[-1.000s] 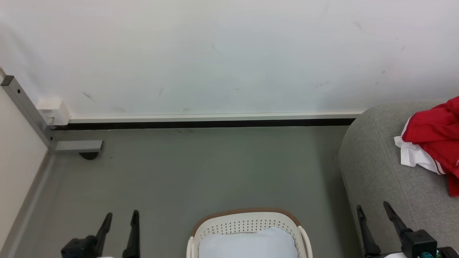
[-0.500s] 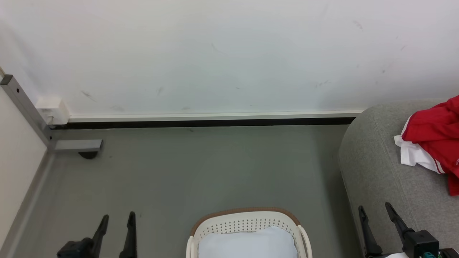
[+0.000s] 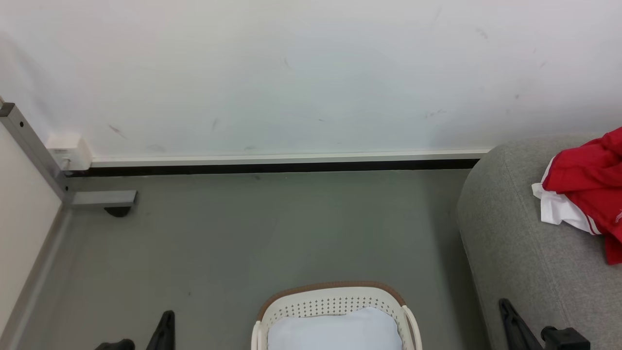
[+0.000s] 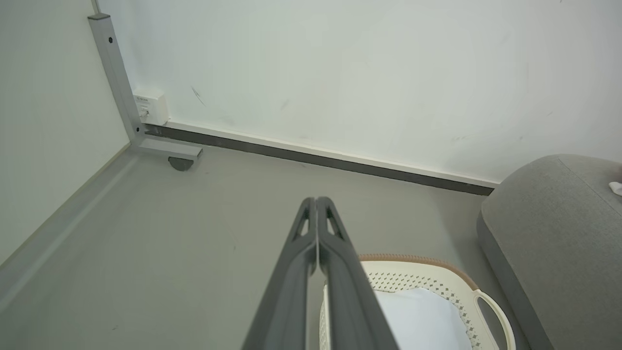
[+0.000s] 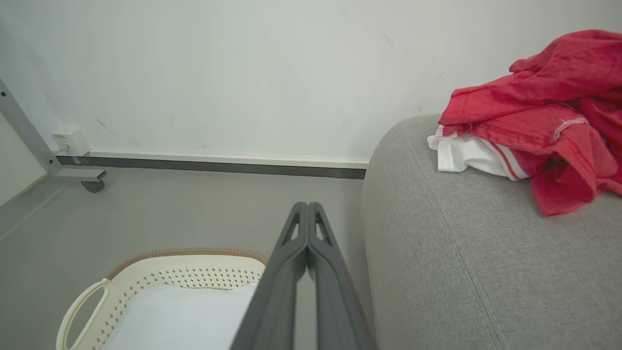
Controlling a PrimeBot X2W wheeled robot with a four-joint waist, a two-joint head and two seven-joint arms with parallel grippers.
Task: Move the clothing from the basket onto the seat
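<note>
A: Status on clothing [image 5: 534, 112]?
B: Heaped on seat [image 3: 515, 233], near its rounded end, well right of basket [image 3: 335, 294]. No red seen in basket, just a pale pad [image 3: 335, 330].
A: Grippers?
B: Left gripper [image 4: 316, 201] pinched fully closed, empty, over floor left of basket. Right gripper [image 5: 307, 206] likewise closed and empty, between basket and seat.
A: Nearer arm for any touch-up?
B: Right, clearly. Heap ahead and to the right of its fingers, higher up. Long axis hard to call, cut off at view's edge. Probably done; can't see under pad.
</note>
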